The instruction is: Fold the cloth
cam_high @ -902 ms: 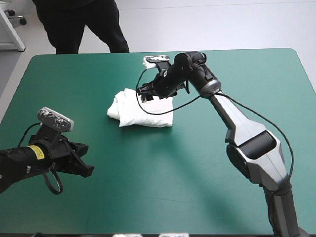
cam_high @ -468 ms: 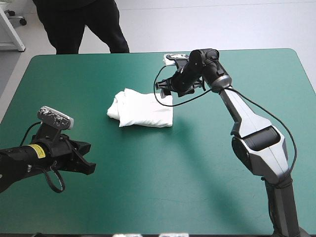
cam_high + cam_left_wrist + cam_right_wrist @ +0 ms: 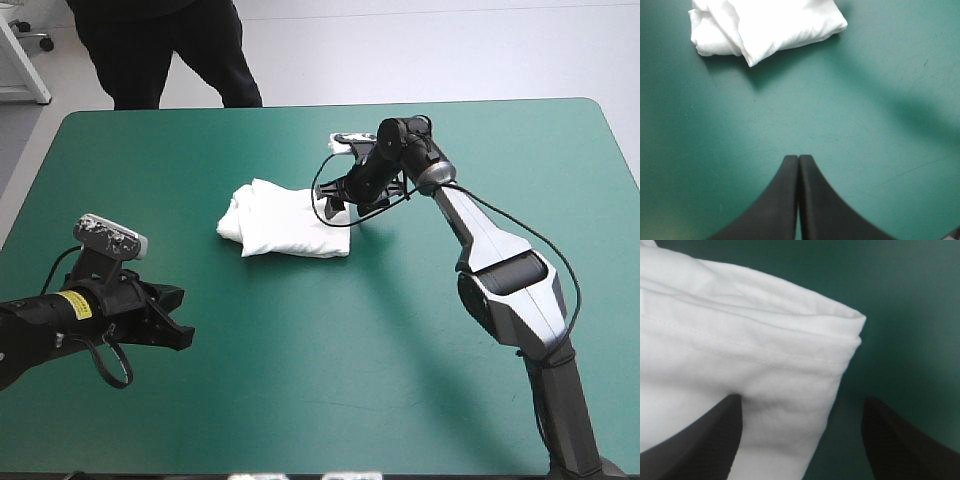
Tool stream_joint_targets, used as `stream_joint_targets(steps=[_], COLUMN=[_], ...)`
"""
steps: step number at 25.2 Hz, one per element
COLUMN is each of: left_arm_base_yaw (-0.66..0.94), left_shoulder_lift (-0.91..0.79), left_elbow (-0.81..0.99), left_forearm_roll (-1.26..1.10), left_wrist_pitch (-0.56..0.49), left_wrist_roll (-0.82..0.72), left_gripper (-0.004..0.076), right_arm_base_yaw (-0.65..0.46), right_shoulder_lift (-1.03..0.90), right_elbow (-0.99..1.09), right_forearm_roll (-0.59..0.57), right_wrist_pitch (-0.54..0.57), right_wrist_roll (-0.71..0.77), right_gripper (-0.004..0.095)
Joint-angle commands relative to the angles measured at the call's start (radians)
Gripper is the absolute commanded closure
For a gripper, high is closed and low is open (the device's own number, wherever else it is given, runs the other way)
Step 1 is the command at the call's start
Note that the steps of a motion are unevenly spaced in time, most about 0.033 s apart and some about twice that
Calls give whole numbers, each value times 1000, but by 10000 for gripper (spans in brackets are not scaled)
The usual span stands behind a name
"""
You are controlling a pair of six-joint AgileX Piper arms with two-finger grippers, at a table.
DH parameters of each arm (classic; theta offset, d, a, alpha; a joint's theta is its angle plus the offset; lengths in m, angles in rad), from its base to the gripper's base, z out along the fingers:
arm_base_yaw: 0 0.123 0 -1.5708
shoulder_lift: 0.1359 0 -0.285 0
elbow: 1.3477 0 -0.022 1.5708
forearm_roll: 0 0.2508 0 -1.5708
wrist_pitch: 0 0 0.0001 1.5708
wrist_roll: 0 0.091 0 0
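Observation:
The white T-shirt (image 3: 285, 225) lies as a folded bundle near the table's middle. My right gripper (image 3: 332, 203) hovers low at the bundle's far right corner. In the right wrist view it (image 3: 802, 401) is open, and the T-shirt's hemmed corner (image 3: 740, 350) lies between and ahead of the black fingers. My left gripper (image 3: 180, 338) is high over the table's front left, well short of the bundle. Its fingers meet in one arch, so the left gripper (image 3: 798, 158) is shut and empty, with the T-shirt (image 3: 770, 25) far ahead.
Bare teal-green cover (image 3: 330, 340) surrounds the bundle on every side. The table's far edge (image 3: 300, 106) runs a short way beyond the right gripper.
The right gripper was over the bundle's far edge, lifted off toward the far right, then came back down to the bundle's far right corner. The left arm has barely moved.

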Motion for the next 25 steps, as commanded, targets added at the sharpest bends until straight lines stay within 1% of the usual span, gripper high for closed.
stream_joint_targets(steps=[1, 4, 5, 6, 7, 9, 10, 13, 14, 16, 17, 23, 25], left_arm_base_yaw=[0, 0, 0, 0, 0, 0, 0, 0, 0, 0, 0, 0, 0], left_shoulder_lift=[-1, -1, -1, -1, -1, -1, -1, 0, 0, 0, 0, 0, 0], left_elbow=[-23, -23, -23, -23, -23, -23, -23, -23, -23, -23, -23, -23, -23], left_forearm_roll=[-20, -16, -13, -7, -5, -3, -3, -3, -3, -3, -8, -9, -9], left_wrist_pitch=[-53, -53, -53, -53, -53, -53, -53, -53, -53, -53, -53, -53, -51], left_wrist_roll=[-8, -8, -8, -11, -13, -13, -13, -42, -58, -60, -60, -60, -60], left_gripper=[733, 733, 733, 733, 733, 733, 733, 733, 733, 733, 733, 733, 733], right_arm_base_yaw=[-2, -2, 0, 0, 1, 1, 1, -2, -2, -2, -6, -55, -79], right_shoulder_lift=[-39, -15, -9, -7, -7, -7, -11, -11, -11, -16, -31, -99, -139], right_elbow=[-24, -24, -24, -24, -24, -24, -24, -26, -26, -26, -26, -18, 31], right_forearm_roll=[46, 120, 135, 144, 146, 149, 150, 136, 111, 35, -18, -72, -88], right_wrist_pitch=[6, 6, 6, 6, 4, 4, 2, -14, -1, 6, 6, 8, 8], right_wrist_roll=[-20, -52, -58, -65, -76, -104, -157, -197, -195, -143, -121, -90, -90], right_gripper=[278, 291, 332, 393, 530, 766, 912, 924, 924, 923, 923, 923, 923])
